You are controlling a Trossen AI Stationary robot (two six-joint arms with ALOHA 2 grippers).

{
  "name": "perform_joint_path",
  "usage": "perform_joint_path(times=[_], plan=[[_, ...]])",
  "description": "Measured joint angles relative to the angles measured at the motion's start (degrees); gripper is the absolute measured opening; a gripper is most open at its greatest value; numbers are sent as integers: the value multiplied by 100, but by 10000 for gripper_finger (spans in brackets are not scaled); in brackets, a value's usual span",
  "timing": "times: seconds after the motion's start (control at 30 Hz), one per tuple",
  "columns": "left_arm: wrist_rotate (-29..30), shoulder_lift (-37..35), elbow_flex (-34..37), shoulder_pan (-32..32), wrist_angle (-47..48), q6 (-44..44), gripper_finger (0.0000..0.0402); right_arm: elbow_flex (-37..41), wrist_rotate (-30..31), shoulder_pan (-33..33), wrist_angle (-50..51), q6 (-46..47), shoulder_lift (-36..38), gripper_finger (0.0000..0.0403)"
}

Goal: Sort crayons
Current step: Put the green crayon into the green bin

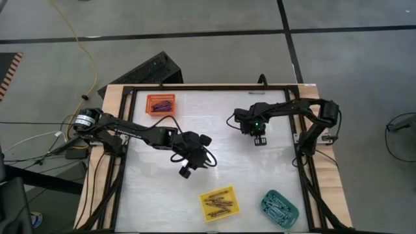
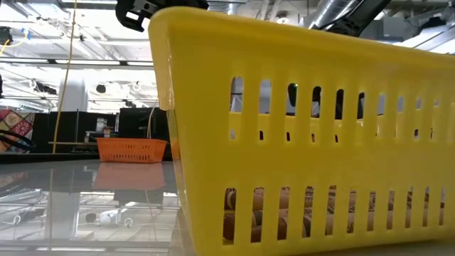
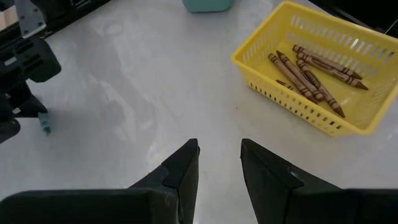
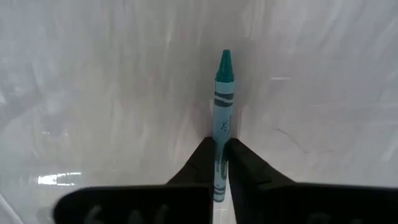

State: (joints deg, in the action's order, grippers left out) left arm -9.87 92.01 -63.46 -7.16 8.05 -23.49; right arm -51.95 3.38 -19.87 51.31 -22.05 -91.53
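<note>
A teal-blue crayon point(image 4: 223, 93) lies on the white table point(image 1: 162, 195), and my right gripper point(image 4: 219, 155) is shut on it toward the far right of the table point(image 1: 260, 139). The left wrist view shows the same crayon point(image 3: 45, 123) under that gripper. My left gripper point(image 3: 219, 163) hangs open over the table's middle point(image 1: 185, 170), holding nothing. Brownish-red crayons point(image 3: 311, 73) lie in the yellow tray point(image 3: 367, 121). My right gripper pinches the teal-blue crayon between its two fingers, on the long sides of its paper-wrapped shaft point(image 4: 219, 144), back from the pointed tip point(image 4: 225, 61). The fingers come from above, pointing down, one on each side. The crayon seems to lie flat on the table.
An orange tray point(image 1: 160, 103) with crayons stands at the far left, the yellow tray point(image 1: 219, 203) at the near edge, and a teal tray point(image 1: 279, 208) to its right. In the low view the yellow tray point(image 2: 306, 142) fills most of the picture. A black frame point(image 1: 305, 182) borders the table.
</note>
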Motion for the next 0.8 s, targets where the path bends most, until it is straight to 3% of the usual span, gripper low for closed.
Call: perform_joint_path(times=[0.13,0.5,0.8], plan=[[-1,0,0,0,-5,0,110,5,25,134,-1,260,51,8],[-4,0,0,0,-11,26,110,-109,-110,745,261,1615,230,2],[-7,0,2,0,-5,22,110,-554,-243,1834,537,3055,913,1]])
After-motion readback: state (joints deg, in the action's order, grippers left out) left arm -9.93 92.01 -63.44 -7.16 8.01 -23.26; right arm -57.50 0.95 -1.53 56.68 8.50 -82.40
